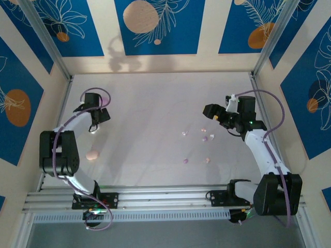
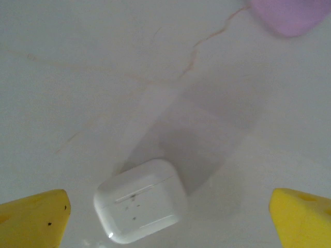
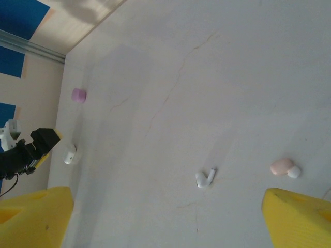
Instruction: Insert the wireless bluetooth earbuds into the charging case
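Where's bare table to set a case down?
Free: the middle of the table, between the peach case and the scattered earbuds; also the far strip along the back wall. Crowded: among the earbuds, and the left edge by the white case and purple case.

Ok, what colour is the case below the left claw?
The case is white; best in left wrist view.

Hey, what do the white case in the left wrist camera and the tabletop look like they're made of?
The white case looks like glossy moulded plastic: rounded corners, a lid seam and a bright glint near one edge. The table looks like smooth marble-pattern laminate or stone, going by faint tan veins; which one is unclear.
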Controlling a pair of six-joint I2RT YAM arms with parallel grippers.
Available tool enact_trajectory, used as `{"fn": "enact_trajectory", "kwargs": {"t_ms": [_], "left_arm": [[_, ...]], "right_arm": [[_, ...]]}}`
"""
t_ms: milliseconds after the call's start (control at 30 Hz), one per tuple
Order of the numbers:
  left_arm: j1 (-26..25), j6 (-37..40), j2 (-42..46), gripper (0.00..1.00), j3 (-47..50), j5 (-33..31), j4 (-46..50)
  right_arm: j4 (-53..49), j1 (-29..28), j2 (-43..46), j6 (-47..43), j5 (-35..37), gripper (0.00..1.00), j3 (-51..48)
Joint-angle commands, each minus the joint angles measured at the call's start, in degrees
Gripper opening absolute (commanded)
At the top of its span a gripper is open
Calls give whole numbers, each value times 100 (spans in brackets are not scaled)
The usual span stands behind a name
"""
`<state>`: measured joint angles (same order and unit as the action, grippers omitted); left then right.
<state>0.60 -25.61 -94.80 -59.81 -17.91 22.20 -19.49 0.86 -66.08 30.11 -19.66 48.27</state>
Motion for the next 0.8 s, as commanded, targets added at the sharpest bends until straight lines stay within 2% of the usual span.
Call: {"fn": "enact_trajectory", "kwargs": {"t_ms": [0,133,467,767], "left_arm": [[119,-585,-378,98,-465,-312,1032],[190,-988,-708,92,-713,-247,1296],[290,-1612,-877,84,-724,-24,1114],[353,-1833,-1061,80,-651,260,898]], "right_arm": [[-429,-42,164,87,102,94,-4],[-534,-51,184,127,204,94,1],[-651,-69,127,186,314,95,-5],[-712,-66,35,184,354,95,-13]]}}
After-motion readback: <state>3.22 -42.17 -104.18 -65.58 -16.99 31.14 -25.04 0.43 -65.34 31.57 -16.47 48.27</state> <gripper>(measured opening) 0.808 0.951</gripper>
